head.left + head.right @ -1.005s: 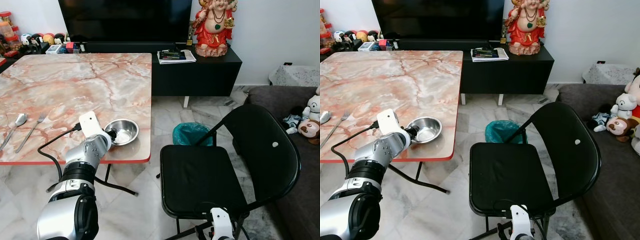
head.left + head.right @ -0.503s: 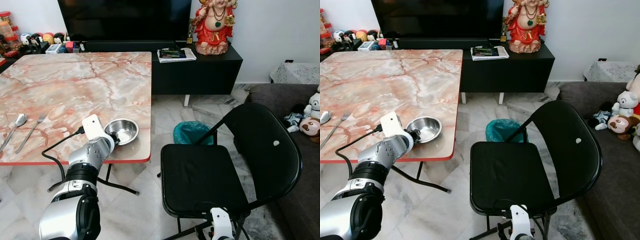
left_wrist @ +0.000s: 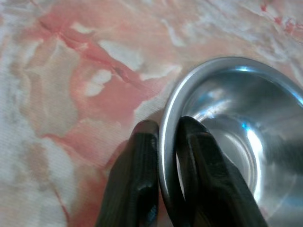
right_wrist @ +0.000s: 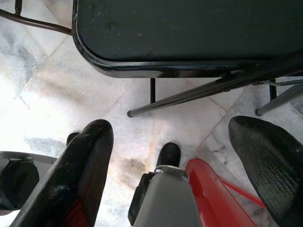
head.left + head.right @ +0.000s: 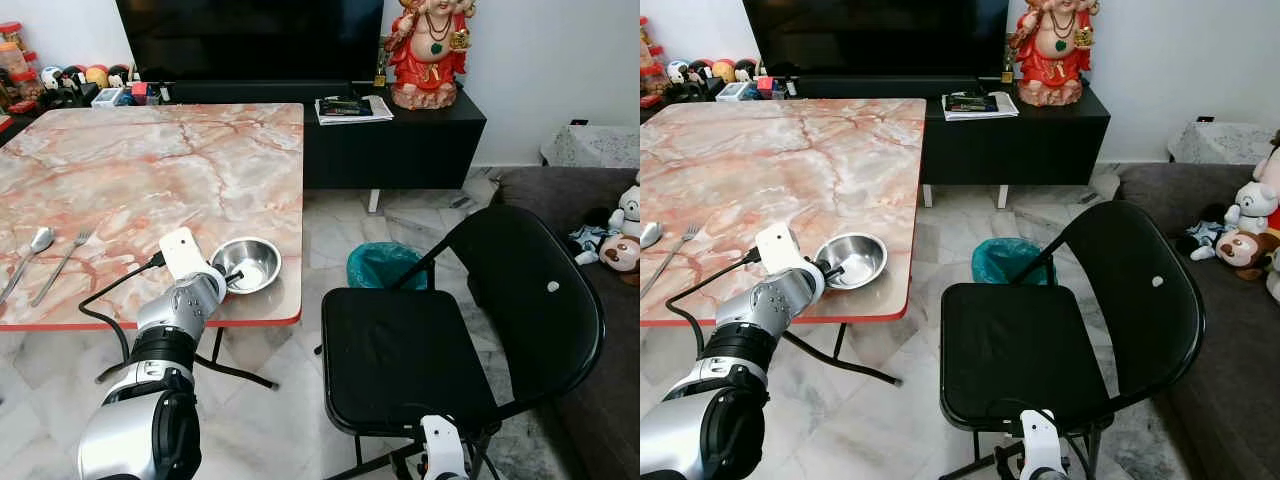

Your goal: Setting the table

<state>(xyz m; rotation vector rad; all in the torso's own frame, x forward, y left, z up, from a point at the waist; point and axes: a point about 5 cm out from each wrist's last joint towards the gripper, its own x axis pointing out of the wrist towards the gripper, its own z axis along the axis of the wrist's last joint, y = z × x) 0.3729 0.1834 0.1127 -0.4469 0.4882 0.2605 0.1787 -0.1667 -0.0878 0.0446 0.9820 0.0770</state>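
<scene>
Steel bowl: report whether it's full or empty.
Empty. The bowl sits upright on the table, its bare shiny inside visible past the left pincer, which is shut on its rim.

my two head eyes look forward and down from standing height, both sharing the marble counter [image 5: 150,180], black folding chair [image 5: 420,360] and tv console [image 5: 400,140], the right eye slightly shifted sideways. my left wrist cam sits very close to the steel bowl [image 3: 227,137] rim on the counter. my right wrist cam hangs low, facing the floor [image 4: 57,94] beneath the chair seat.
</scene>
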